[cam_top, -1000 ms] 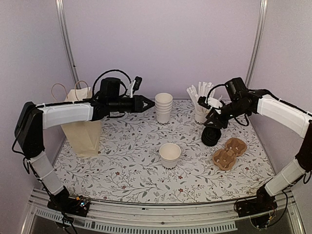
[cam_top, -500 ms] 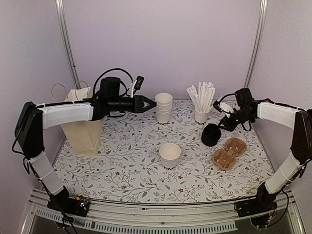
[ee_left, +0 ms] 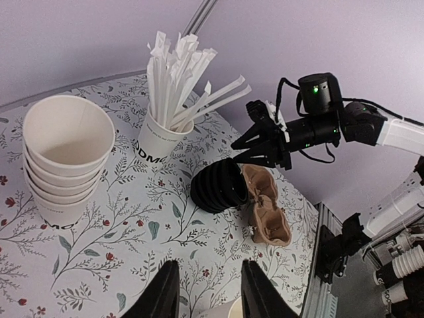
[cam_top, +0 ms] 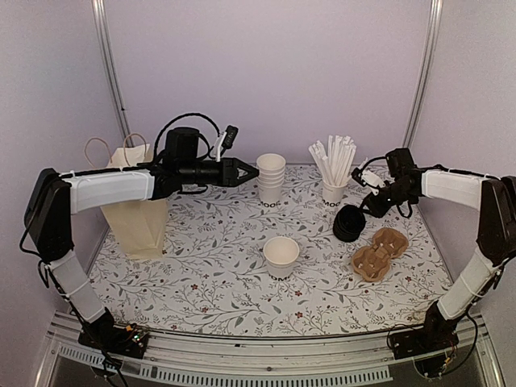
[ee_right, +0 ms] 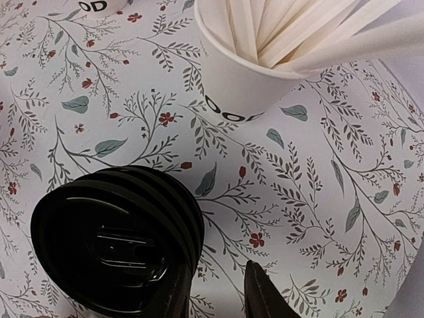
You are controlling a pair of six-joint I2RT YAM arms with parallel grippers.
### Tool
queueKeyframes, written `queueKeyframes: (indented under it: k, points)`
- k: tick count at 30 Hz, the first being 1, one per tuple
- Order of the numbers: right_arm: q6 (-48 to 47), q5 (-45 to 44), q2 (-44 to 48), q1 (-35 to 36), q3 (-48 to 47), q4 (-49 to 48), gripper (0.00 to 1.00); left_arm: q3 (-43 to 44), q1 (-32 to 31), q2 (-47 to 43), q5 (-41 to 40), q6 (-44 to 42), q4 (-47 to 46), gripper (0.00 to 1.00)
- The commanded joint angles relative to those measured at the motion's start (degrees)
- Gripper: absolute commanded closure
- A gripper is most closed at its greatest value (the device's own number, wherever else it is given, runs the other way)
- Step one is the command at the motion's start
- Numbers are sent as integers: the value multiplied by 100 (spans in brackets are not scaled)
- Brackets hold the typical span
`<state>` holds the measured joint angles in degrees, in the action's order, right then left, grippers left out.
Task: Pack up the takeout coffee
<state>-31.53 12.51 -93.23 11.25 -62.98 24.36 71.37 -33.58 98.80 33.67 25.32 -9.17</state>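
Note:
One white paper cup with black lettering stands lidless mid-table, its rim just showing at the bottom of the left wrist view. A stack of like cups stands at the back. The black lids lie in a tipped stack on the right. My left gripper hovers open and empty, just left of the cup stack. My right gripper is low at the lid stack's right edge. Its jaws are apart with bare table between them, and one finger sits against the top lid's rim.
A white cup of straws stands behind the lids. A brown cardboard cup carrier lies right of them. A cream paper bag with loop handles stands at the far left under my left arm.
My right gripper drew back to the right off the lid stack, then eased in to its edge, with its jaws narrower than before. The left arm has stayed still.

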Motion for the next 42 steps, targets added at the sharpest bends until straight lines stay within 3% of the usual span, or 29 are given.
queueKeyframes:
  k: [1, 22, 42]
  points:
    - [129, 278, 19, 10, 28, -39, 69, 43, -42, -14, 16, -11, -94, 65]
    - [115, 490, -243, 31, -44, 65, 74, 70, -26, 69, 69, 26, -67, 65]
    - [219, 560, -163, 43, -160, 160, 97, 80, -17, 113, 78, 44, -48, 64]
